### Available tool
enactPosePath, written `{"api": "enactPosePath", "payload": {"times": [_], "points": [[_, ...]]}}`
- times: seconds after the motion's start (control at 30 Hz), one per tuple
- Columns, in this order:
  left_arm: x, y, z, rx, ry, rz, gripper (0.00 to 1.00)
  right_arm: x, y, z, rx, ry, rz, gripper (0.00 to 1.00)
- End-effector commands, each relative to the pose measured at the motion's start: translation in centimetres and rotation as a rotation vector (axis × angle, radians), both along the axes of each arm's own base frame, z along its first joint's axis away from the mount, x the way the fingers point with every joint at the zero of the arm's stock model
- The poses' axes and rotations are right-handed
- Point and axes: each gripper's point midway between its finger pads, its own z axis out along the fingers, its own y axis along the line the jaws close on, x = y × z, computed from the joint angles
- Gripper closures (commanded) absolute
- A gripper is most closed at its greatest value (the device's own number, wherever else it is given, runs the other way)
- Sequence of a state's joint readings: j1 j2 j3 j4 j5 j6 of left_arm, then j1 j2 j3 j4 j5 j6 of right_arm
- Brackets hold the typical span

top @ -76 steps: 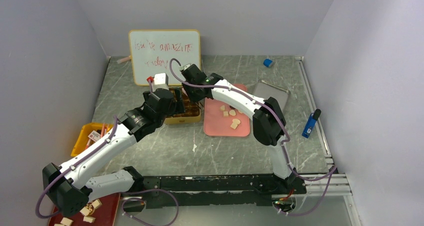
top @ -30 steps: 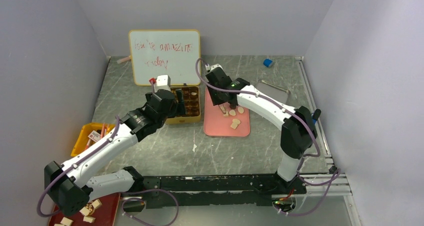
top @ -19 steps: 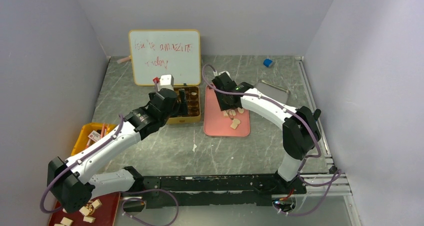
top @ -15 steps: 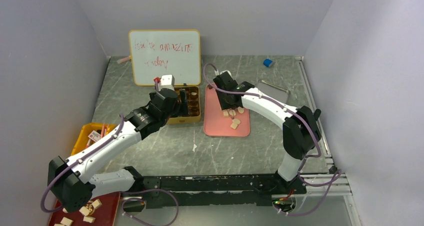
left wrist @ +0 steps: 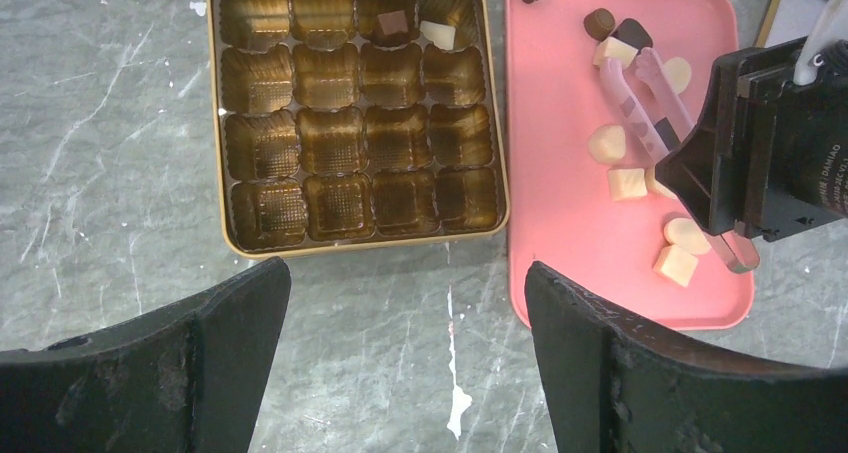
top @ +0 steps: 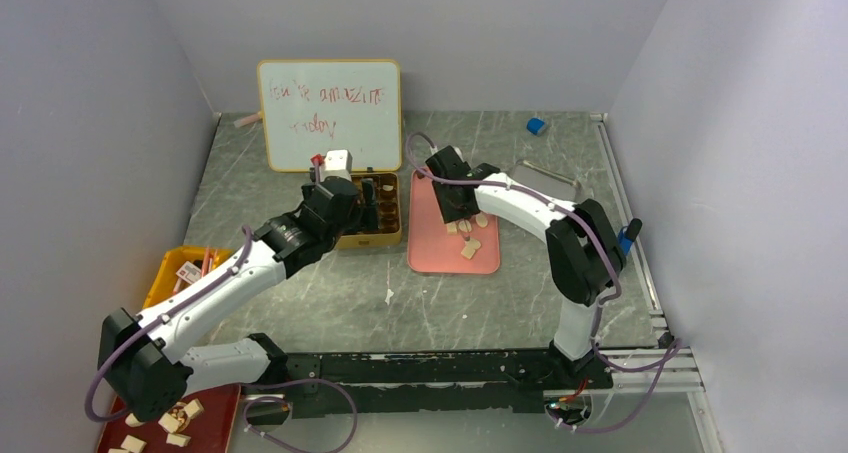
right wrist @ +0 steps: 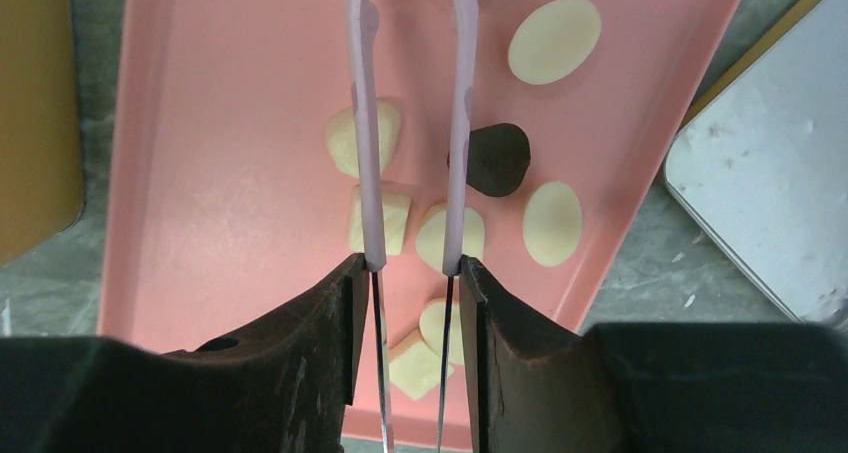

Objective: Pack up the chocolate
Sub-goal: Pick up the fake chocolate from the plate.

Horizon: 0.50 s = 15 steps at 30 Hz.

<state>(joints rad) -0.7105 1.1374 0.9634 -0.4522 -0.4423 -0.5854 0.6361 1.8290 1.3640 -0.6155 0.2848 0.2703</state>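
The chocolate lies on a pink tray point(right wrist: 220, 123): several pale pieces point(right wrist: 555, 39) and a few dark ones point(right wrist: 497, 159). My right gripper point(right wrist: 410, 273) hangs over this tray, shut on pink-tipped tongs point(right wrist: 367, 123). The tong arms stand apart, with their tips by a pale piece at the top edge of the view. Left of the tray sits a gold box point(left wrist: 370, 248) of ribbed cups, holding a brown piece point(left wrist: 392, 23) and a tan piece point(left wrist: 437, 35) in its far row. My left gripper point(left wrist: 405, 278) hovers open and empty above the box's near edge.
A whiteboard-like lid point(top: 328, 113) stands behind the box. A metal tray point(top: 550, 178) lies right of the pink tray, with a small blue object point(top: 537, 126) behind it and a blue tool point(top: 622, 245) near the right rail. A yellow bin point(top: 175, 273) and a red tray point(top: 215, 423) sit near left.
The right gripper with the tongs swung from over the gold box to over the pink tray, then barely shifted. The left gripper crept slightly right and stayed open.
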Motion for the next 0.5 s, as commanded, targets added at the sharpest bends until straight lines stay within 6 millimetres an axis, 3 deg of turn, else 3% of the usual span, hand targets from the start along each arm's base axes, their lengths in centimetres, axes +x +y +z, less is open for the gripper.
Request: {"api": "enactPosePath", "payload": {"times": [0.0, 0.47], "points": [[0.6, -0.5, 0.8, -0.004, -0.033, -0.008, 0.08, 2.6, 0.8, 1.7, 0.038, -0.070, -0.002, 0.59], [1.4, -0.4, 0.3, 0.013, -0.028, -0.007, 0.07, 4.5, 0.4, 1.0, 0.032, -0.064, -0.022, 0.58]]}}
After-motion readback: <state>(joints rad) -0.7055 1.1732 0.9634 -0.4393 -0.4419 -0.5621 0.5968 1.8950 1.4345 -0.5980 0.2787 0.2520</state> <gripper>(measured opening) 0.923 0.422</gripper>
